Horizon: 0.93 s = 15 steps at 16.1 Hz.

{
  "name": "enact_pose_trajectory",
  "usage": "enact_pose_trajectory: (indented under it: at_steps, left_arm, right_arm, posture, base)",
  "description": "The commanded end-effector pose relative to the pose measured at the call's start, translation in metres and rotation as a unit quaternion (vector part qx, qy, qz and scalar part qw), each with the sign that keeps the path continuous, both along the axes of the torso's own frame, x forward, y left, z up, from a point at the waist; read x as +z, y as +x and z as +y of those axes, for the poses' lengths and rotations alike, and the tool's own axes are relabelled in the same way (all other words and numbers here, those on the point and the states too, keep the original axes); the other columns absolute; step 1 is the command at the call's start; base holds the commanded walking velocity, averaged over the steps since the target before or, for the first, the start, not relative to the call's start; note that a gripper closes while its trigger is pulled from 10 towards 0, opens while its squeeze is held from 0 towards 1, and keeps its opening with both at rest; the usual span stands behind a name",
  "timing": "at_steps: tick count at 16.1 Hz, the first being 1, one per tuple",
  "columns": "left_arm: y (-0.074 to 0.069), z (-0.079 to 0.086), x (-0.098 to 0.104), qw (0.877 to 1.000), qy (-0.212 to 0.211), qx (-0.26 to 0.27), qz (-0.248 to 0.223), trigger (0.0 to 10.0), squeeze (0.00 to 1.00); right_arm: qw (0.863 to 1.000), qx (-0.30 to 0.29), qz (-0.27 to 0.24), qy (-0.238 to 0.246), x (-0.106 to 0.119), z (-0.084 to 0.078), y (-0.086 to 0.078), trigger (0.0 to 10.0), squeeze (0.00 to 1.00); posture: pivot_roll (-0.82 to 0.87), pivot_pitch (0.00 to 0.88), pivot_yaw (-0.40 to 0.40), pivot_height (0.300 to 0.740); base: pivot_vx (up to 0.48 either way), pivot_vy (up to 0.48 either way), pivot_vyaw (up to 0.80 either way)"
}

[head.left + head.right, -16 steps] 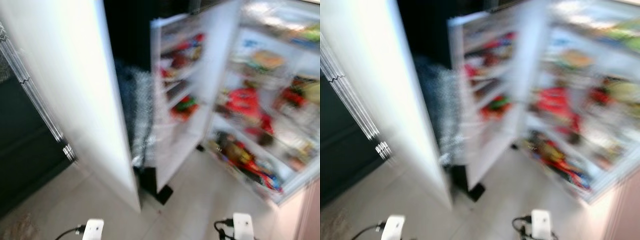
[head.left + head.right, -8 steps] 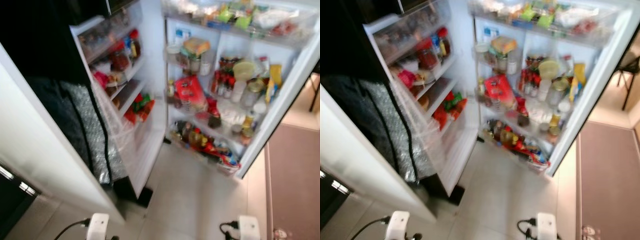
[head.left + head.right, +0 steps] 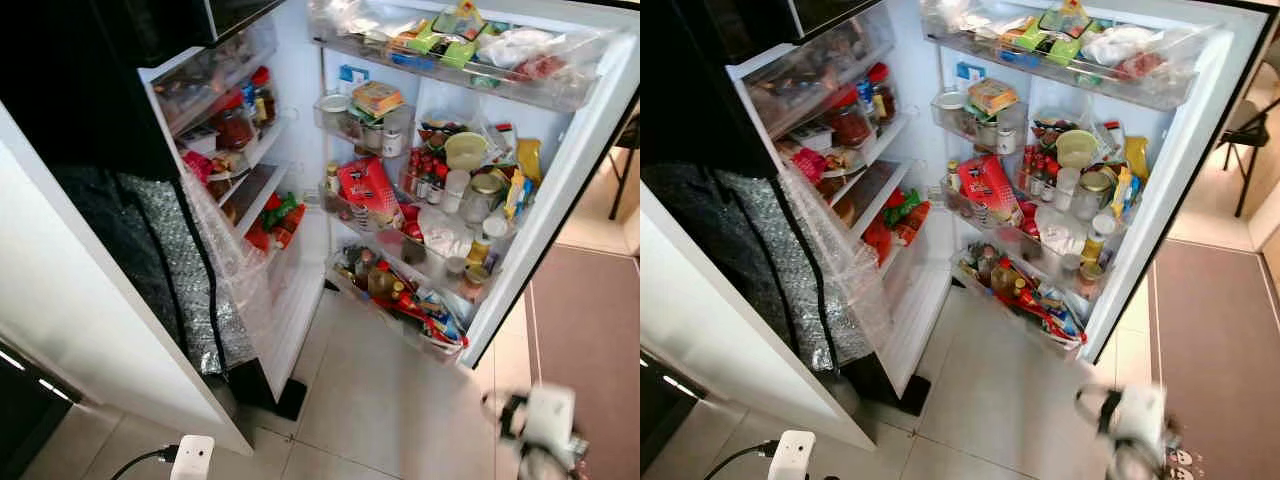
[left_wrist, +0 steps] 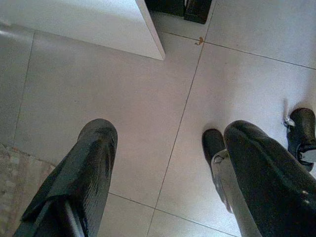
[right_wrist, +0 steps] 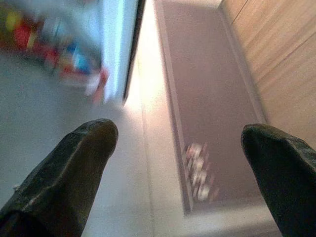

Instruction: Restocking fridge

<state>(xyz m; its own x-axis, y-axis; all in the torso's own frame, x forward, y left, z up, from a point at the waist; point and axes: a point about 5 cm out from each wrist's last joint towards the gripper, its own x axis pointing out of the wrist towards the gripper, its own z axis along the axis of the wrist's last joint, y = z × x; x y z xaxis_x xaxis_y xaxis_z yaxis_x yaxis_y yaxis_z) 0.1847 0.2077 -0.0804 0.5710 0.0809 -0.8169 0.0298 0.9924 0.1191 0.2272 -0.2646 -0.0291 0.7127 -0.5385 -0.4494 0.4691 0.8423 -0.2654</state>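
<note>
The fridge stands open ahead of me. Its inner shelves (image 3: pixel 250 150) hold jars, a red-lidded bottle and red and green packets. The open door's racks (image 3: pixel 440 210) are packed with bottles, jars, a red packet (image 3: pixel 368 185) and bagged food along the top. My left gripper (image 4: pixel 170 148) hangs open over the floor tiles with nothing between its fingers; its white wrist (image 3: pixel 192 458) sits low at the left. My right gripper (image 5: pixel 177 133) is open and empty above the floor near the door's lower corner; its wrist (image 3: pixel 545 425) is blurred at the lower right.
A white door panel (image 3: pixel 90 320) juts out on the left, with a silver bubble-foil sheet (image 3: pixel 170 270) behind it. A brown mat (image 3: pixel 590 340) lies on the right by a wooden wall (image 5: pixel 276 44). A dark chair leg (image 3: pixel 625 150) stands far right. Pale tiles (image 3: pixel 390 400) lie before the fridge.
The camera swung right and steadied, so the open fridge now sits centred and sharp. My right wrist rose and moved right, blurred in motion. The left wrist stays low.
</note>
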Motion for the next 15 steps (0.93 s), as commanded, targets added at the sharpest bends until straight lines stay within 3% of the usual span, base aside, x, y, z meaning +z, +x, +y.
enact_pose_trajectory:
  at_steps: [1, 7, 10, 15]
  left_arm:
    - [-0.005, 0.003, -0.002, 1.0, 0.006, -0.009, 0.012, 10.0, 0.0]
    - [-0.006, 0.004, -0.002, 1.0, 0.009, -0.011, 0.015, 10.0, 0.0]
    - [-0.006, 0.004, -0.002, 1.0, 0.009, -0.012, 0.014, 10.0, 0.0]
    - [-0.003, 0.003, -0.001, 1.0, 0.006, -0.004, 0.01, 10.0, 0.0]
  right_arm:
    - [0.998, -0.04, -0.024, -0.035, 0.01, -0.011, 0.004, 10.0, 0.0]
    - [0.974, -0.161, -0.117, -0.105, 0.052, -0.049, 0.018, 10.0, 0.0]
    - [0.968, -0.168, -0.15, -0.108, 0.068, -0.053, 0.03, 10.0, 0.0]
    - [0.954, -0.132, -0.23, -0.14, 0.114, -0.05, 0.067, 10.0, 0.0]
  posture:
    - [-0.05, 0.0, 0.058, 0.74]
    - [-0.05, 0.0, 0.062, 0.74]
    - [-0.05, 0.0, 0.061, 0.74]
    - [-0.05, 0.015, 0.051, 0.74]
  base:
    - [0.0, 0.0, 0.0]
    - [0.0, 0.0, 0.0]
    - [0.0, 0.0, 0.0]
    - [0.0, 0.0, 0.0]
